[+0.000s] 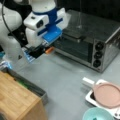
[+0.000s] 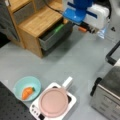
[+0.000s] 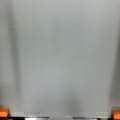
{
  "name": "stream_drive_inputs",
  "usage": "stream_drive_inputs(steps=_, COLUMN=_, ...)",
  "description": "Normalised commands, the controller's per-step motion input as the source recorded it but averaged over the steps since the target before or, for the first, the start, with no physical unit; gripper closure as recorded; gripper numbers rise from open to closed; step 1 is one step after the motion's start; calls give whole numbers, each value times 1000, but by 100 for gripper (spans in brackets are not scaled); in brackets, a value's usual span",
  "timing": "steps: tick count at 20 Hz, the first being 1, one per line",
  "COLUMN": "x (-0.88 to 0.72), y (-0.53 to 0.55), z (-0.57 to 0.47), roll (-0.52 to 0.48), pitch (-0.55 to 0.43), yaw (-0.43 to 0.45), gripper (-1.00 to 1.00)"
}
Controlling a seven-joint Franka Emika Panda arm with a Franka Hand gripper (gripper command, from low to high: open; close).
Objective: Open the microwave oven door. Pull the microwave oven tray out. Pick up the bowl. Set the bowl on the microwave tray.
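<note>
Microwave oven (image 1: 95,47) sits at the far right of the table (image 1: 65,80) in a front view; only its corner shows at the right edge of the table in a front view (image 2: 107,97). Microwave oven door (image 1: 72,47) is shut, dark glass flat against the front, bar handle along its top. Three black knobs (image 1: 98,54) in a column on the oven's right front. Tray not visible, hidden behind the shut door.

Bowl (image 2: 27,88) is on the table near the bottom-left edge in a front view, with an orange toy carrot (image 2: 27,92) inside. In a front view it is cut by the bottom edge (image 1: 97,114). Just beside it: a white cooktop carrying a pink pan (image 2: 54,102).

Claw (image 1: 47,50) hangs above the table just off the door's left end, not touching the door or its handle, and well apart from the bowl. It holds nothing. In the wrist view both orange fingertips (image 3: 3,111) sit at the opposite bottom corners with only bare grey table between them, so the claw is spread wide. In a front view the claw (image 2: 85,28) is near the top edge, between the oven side and a wooden cabinet (image 2: 37,22) with a grey drawer (image 2: 53,35) pulled out.
</note>
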Motion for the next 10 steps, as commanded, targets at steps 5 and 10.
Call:
stream_drive_inputs(steps=5, x=-54, y=75, z=-2, roll=368, pitch=-40, yaw=102, gripper=-100)
stream_drive_inputs(steps=10, x=-140, y=161, z=18, roll=263, pitch=-31, yaw=41, gripper=-100)
